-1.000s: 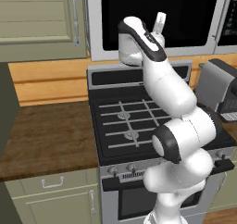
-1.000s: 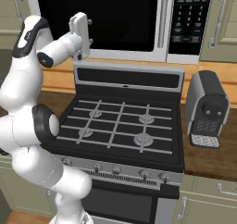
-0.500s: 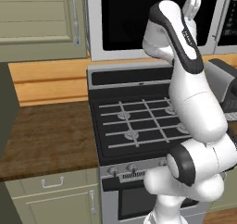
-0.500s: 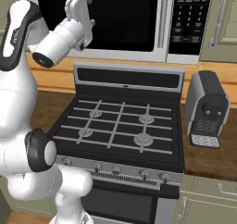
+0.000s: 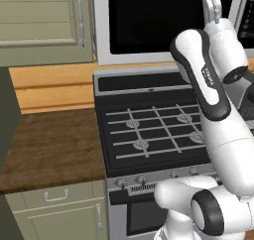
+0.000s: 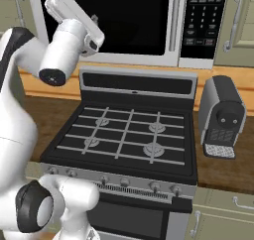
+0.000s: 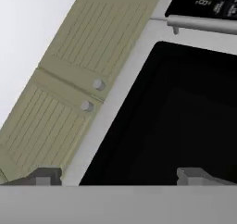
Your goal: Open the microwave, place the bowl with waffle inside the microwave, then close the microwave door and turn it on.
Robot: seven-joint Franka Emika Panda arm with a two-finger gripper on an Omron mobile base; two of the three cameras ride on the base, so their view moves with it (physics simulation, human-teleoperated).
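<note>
**Operator A:** Status, please. What has changed over the last second?

**Operator B:** I have swung the arm up and across. A second ago the gripper sat low in front of the left part of the microwave. It now stands raised against the black glass of the microwave door, with the wrist rolled. The base did not drive; the stove and the coffee machine sit where they were in both base views.

**Operator A:** Gripper state?

**Operator B:** Released. In the hand view both fingertips stand far apart with nothing between them. Nothing is grasped.

**Operator A:** Door condition?

**Operator B:** Closed, flush with the frame. The handle is a long grey bar beside the control strip. In the hand view it lies across the top right, well apart from the fingers. No contact yet.

**Operator A:** Where are the bowl and the waffle?

**Operator B:** I cannot locate either one. The stove top and the wooden counter to its left carry nothing.

**Operator A:** Meaning for the task?

**Operator B:** I judge this as the approach phase of the last step, turning the microwave on. The hand is now at door height but off to the hinge side. It has to travel to the control panel and press the start button.
</note>
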